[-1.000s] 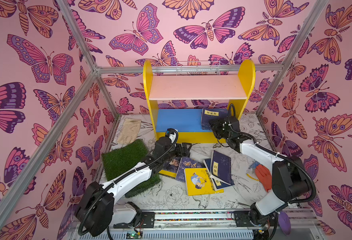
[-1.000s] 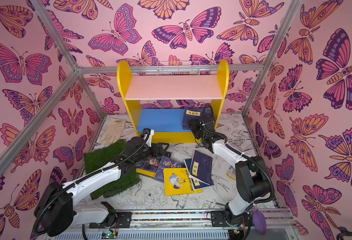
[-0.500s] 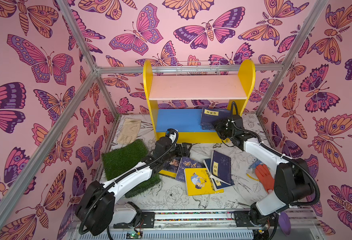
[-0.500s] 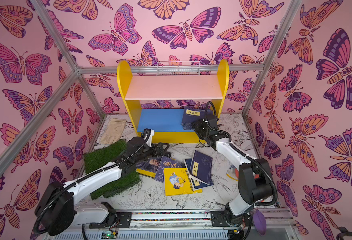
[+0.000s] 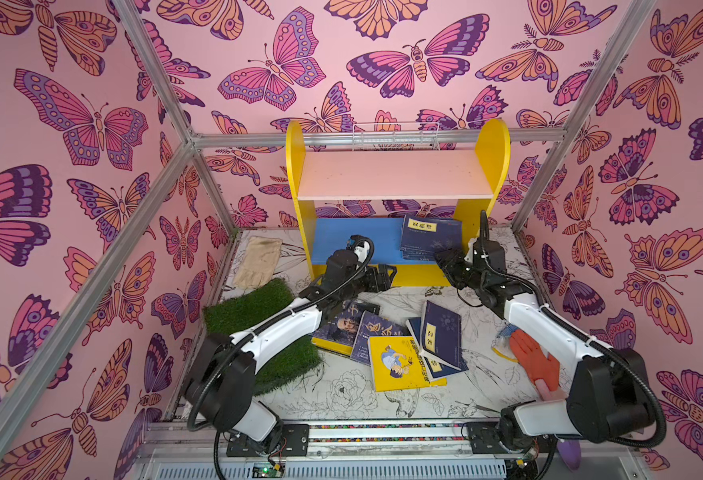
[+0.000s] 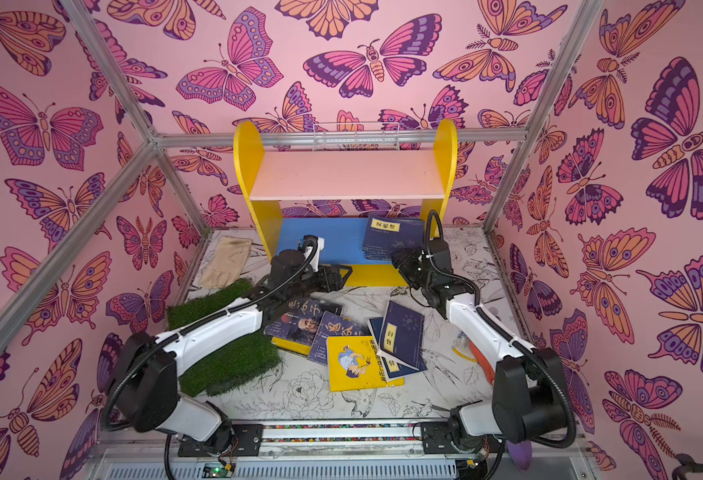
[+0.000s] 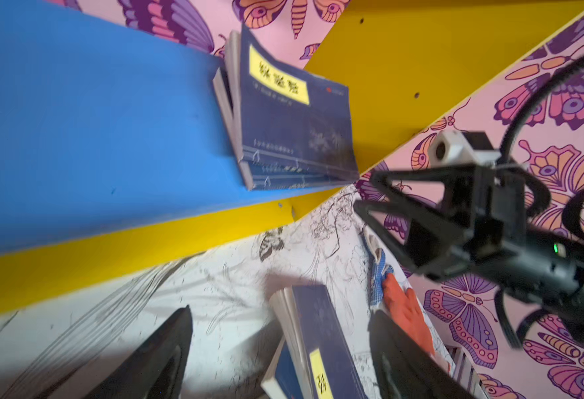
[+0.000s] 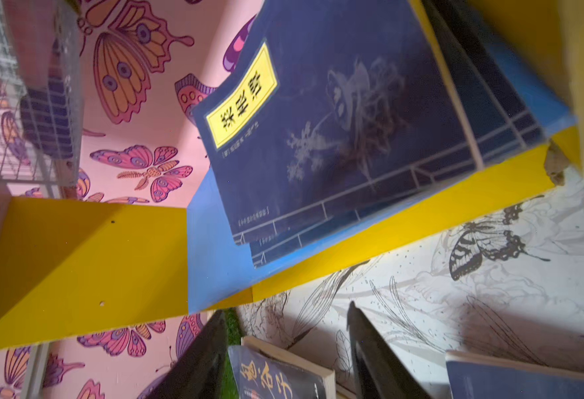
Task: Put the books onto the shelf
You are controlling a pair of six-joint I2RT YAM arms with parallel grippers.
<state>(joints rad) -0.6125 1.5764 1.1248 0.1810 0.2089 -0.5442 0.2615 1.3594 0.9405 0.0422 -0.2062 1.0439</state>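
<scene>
The shelf (image 5: 395, 174) (image 6: 347, 174) stands at the back with a pink upper board and a blue lower board (image 5: 354, 243). A stack of navy books (image 5: 430, 239) (image 6: 393, 239) (image 8: 335, 131) lies flat at the right end of the lower board. More books lie on the floor: a portrait one (image 5: 343, 326), a yellow one (image 5: 399, 363) and a navy one (image 5: 441, 336) (image 7: 318, 345). My left gripper (image 5: 387, 277) (image 7: 283, 349) hangs open and empty before the shelf's front edge. My right gripper (image 5: 443, 262) (image 8: 283, 345) (image 7: 364, 190) is open and empty just in front of the stack.
A green turf square (image 5: 258, 324) lies under my left arm, with a beige glove (image 5: 258, 262) behind it. An orange glove (image 5: 534, 363) lies at the right by my right arm. A white wire basket (image 5: 395, 135) hangs behind the shelf. Metal frame posts stand at the corners.
My right gripper has drawn back a little from the stack on the lower board and narrowed slightly. The left arm has also moved.
</scene>
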